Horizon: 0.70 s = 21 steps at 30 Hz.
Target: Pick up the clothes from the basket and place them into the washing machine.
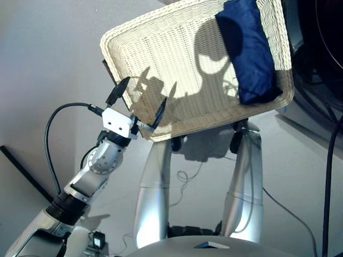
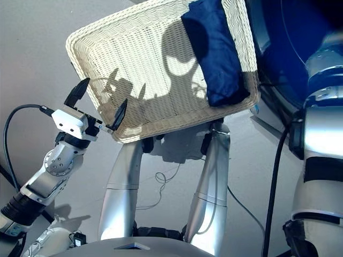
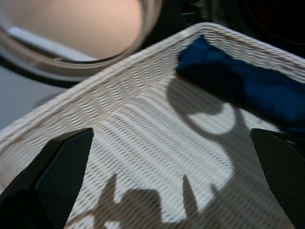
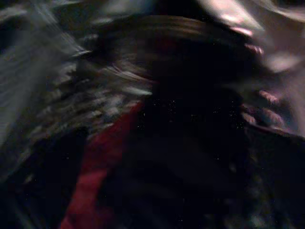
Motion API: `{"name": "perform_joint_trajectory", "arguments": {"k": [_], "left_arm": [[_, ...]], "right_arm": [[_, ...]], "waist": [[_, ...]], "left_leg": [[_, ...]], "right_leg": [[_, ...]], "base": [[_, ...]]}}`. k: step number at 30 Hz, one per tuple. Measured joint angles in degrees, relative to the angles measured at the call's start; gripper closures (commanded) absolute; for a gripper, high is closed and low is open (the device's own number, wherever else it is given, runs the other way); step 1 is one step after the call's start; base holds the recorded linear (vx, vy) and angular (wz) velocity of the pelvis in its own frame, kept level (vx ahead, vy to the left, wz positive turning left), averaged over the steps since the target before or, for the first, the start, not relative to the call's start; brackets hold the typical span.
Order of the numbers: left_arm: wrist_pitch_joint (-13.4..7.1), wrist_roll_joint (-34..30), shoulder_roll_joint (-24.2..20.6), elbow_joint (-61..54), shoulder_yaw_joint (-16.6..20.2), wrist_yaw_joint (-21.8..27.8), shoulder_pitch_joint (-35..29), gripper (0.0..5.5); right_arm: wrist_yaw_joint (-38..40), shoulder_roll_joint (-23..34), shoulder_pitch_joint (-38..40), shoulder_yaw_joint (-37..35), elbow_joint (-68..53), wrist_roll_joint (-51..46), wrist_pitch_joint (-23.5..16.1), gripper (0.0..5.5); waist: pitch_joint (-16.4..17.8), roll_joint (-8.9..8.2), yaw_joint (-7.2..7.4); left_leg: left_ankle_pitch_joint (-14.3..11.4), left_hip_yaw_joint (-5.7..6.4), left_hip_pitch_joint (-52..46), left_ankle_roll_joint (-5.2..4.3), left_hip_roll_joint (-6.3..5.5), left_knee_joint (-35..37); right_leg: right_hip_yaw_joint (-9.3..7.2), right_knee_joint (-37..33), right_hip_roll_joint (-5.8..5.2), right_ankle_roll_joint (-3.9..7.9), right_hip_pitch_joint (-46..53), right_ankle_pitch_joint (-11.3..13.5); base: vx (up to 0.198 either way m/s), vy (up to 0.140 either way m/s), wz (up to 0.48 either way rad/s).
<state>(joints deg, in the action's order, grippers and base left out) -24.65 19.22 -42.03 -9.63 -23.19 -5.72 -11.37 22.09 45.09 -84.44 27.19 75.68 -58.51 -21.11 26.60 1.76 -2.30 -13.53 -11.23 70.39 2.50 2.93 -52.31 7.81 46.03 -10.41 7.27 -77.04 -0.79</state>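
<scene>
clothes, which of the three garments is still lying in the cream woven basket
Only the navy blue folded garment lies in the cream-white wicker basket, at its far right end. A red one shows only in the right wrist view, outside the basket.

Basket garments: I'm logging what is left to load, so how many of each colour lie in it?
Navy blue folded garment in the cream-white woven wicker basket: 1
Coral-red garments in the basket: 0
Black garments in the basket: 0
Total in the basket: 1

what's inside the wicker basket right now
Only the navy blue garment lies in the basket, along its far-right side. The remaining weave is bare, shadowed by the open left gripper.
</scene>
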Motion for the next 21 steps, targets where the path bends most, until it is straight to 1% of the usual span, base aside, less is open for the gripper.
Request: {"name": "perform_joint_trajectory", "arguments": {"k": [1, 2, 3, 5, 6, 7, 8, 9, 10, 11, 12, 14, 15, 17, 18, 19, 21], "left_arm": [[0.0, 0.0, 0.0, 0.0, 0.0, 0.1, 0.1, 0.0], [0.0, 0.0, 0.1, 0.0, 0.1, 0.2, 0.3, 0.0], [0.0, -0.1, 0.3, 0.1, 0.1, 0.1, 0.5, 0.0], [0.0, -0.1, 0.6, 0.1, 0.1, 0.2, 0.6, 0.0], [0.0, -0.1, 0.6, 0.1, 0.2, 0.2, 0.7, 0.0], [-0.1, -0.1, 0.6, 0.1, 0.5, 0.2, 0.9, 0.0], [-0.1, -0.1, 0.7, 0.2, 0.6, 0.1, 1.0, 0.0], [-0.1, -0.1, 0.7, 0.2, 0.6, 0.0, 1.1, 0.0], [-0.1, -0.1, 0.7, 0.3, 0.7, -0.3, 1.1, 0.0], [-0.1, -0.1, 0.8, 0.3, 0.8, -0.3, 1.0, 0.0], [-0.3, -0.2, 1.0, 0.2, 1.2, -0.4, 1.1, 0.0], [-0.3, -0.3, 1.0, 0.6, 1.6, -1.1, 0.9, 0.0], [-0.4, -0.3, 1.0, 0.6, 1.7, -1.5, 0.9, 0.0], [-0.4, -0.3, 1.1, 1.0, 1.7, -1.5, 0.9, 0.0], [-0.8, -0.4, 1.0, 1.0, 1.7, -1.5, 1.0, 0.0], [-1.0, -0.7, 1.0, 1.0, 1.8, -1.6, 1.3, 0.0], [-1.0, -1.4, 1.1, 1.0, 1.6, -1.7, 1.6, 0.0]], "right_arm": [[0.3, -0.8, -0.1, 0.5, 0.0, 1.5, 0.0, 0.0], [0.3, -1.6, -0.1, 3.2, -0.6, 3.1, 0.9, 0.0], [-0.1, -2.5, 0.3, 4.3, -3.6, 5.0, 1.1, 0.0], [-0.6, -3.4, 0.1, 4.8, -7.7, 7.3, 1.0, 0.0], [-0.5, -3.7, 0.4, 4.8, -8.4, 7.6, 1.2, 0.0], [-0.8, -3.6, 1.2, 5.2, -9.8, 7.9, 1.3, 0.0], [-0.9, -3.2, 2.4, 5.5, -12.7, 8.1, 1.2, 0.0], [-0.9, -2.2, 5.2, 5.4, -18.8, 8.3, 1.2, 0.0], [-0.9, -2.1, 7.3, 5.0, -22.3, 8.3, 1.1, 0.0], [-1.1, -2.2, 8.7, 5.1, -23.8, 8.7, 1.0, 0.0], [-1.1, -0.8, 12.1, 3.9, -30.4, 8.8, 0.8, 0.0], [-2.3, -0.2, 16.9, 4.8, -37.6, 9.9, 0.5, 0.0], [-3.6, 1.5, 21.4, 5.7, -44.7, 12.3, 0.3, 0.0], [-5.3, 1.6, 24.2, 8.3, -46.4, 15.6, 0.4, 0.0], [-5.1, 2.9, 25.6, 9.7, -48.5, 20.1, 1.0, 0.0], [-5.3, 3.3, 26.7, 10.5, -50.3, 25.1, 1.0, 0.0], [-5.8, 2.6, 28.4, 10.9, -51.9, 29.5, 1.1, 0.0]], "waist": [[0.0, -0.01, -0.18], [0.0, -0.01, 0.19], [0.0, -0.06, 0.86], [-0.2, -0.32, 1.62], [-0.2, -0.38, 2.01], [-0.2, -0.42, 2.19], [-0.2, -0.43, 2.25], [-0.2, -0.44, 2.42], [-0.2, -0.44, 2.74], [-0.2, -0.44, 2.93], [-0.2, -0.44, 2.79], [-0.2, -0.44, 3.27], [-0.2, -0.44, 3.08], [-0.2, -0.44, 3.25], [-0.2, -0.46, 3.31], [-0.3, -0.52, 3.57], [-0.4, -0.67, 3.69]], "left_leg": [[0.0, 0.03, -0.2, -0.01, 0.02, 0.0], [0.0, 0.08, -0.6, 0.0, 0.05, 0.0], [0.0, 0.2, -0.9, 0.03, 0.19, 0.1], [-0.1, 0.19, -1.4, 0.36, 0.6, 0.3], [-0.1, 0.21, -1.5, 0.37, 0.74, 0.4], [-0.2, 0.21, -1.5, 0.23, 0.85, 0.6], [-0.2, 0.12, -1.5, 0.24, 0.93, 0.9], [0.0, -0.1, -1.6, 0.45, 0.96, 1.2], [0.0, -0.2, -1.7, 0.27, 0.95, 1.2], [-0.1, -0.26, -1.9, 0.15, 0.95, 1.3], [-0.1, -0.26, -2.0, 0.08, 0.92, 1.6], [-0.1, -0.15, -2.6, -0.16, 0.86, 1.7], [-0.2, -0.12, -3.1, -0.29, 0.78, 2.0], [-0.3, -0.26, -4.2, -0.41, 0.84, 2.3], [-0.4, -0.25, -4.3, -0.49, 1.0, 2.4], [-0.6, -0.13, -4.3, -0.3, 1.06, 2.1], [-0.7, -0.05, -4.3, -0.51, 1.05, 2.1]], "right_leg": [[-0.04, 0.0, 0.05, -0.06, 0.3, 0.1], [-0.07, -0.2, 0.12, -0.07, 0.6, 0.1], [-0.16, -0.5, 0.17, 0.0, 1.2, 0.0], [-0.14, -1.5, 0.45, -0.41, 1.9, 0.4], [-0.21, -1.9, 0.55, -0.36, 2.2, 0.4], [-0.25, -2.6, 0.78, -0.22, 2.4, 0.3], [-0.25, -3.1, 0.9, -0.34, 2.4, 0.4], [-0.28, -3.4, 0.91, -0.71, 2.3, 0.7], [-0.27, -3.4, 0.94, -1.09, 2.3, 1.0], [-0.3, -3.3, 0.95, -0.91, 2.4, 1.1], [-0.39, -3.2, 0.95, -0.67, 2.3, 0.9], [-0.77, -2.9, 0.94, -0.61, 2.6, 0.9], [-1.12, -2.8, 0.82, -0.66, 3.0, 0.9], [-1.21, -2.7, 0.74, -1.02, 3.8, 0.7], [-1.2, -2.6, 0.7, -0.95, 3.9, 0.4], [-1.22, -2.4, 0.5, -0.84, 4.0, 0.1], [-1.26, -2.4, 0.36, -0.49, 4.0, -0.1]], "base": [[0.0, 0.0, 0.0], [0.0, 0.0, 0.0], [0.0, 0.0, 0.0], [0.0, 0.0, 0.0], [0.0, 0.0, 0.0], [0.0, 0.0, 0.0], [0.0, 0.0, 0.0], [0.0, 0.0, 0.0], [0.0, 0.0, 0.0], [0.0, 0.0, 0.0], [0.0, 0.0, 0.0], [0.0, 0.0, 0.0], [0.0, 0.0, 0.0], [0.0, 0.0, 0.0], [0.0, 0.0, 0.0], [0.0, 0.0, 0.0], [0.0, 0.0, 0.0]]}}
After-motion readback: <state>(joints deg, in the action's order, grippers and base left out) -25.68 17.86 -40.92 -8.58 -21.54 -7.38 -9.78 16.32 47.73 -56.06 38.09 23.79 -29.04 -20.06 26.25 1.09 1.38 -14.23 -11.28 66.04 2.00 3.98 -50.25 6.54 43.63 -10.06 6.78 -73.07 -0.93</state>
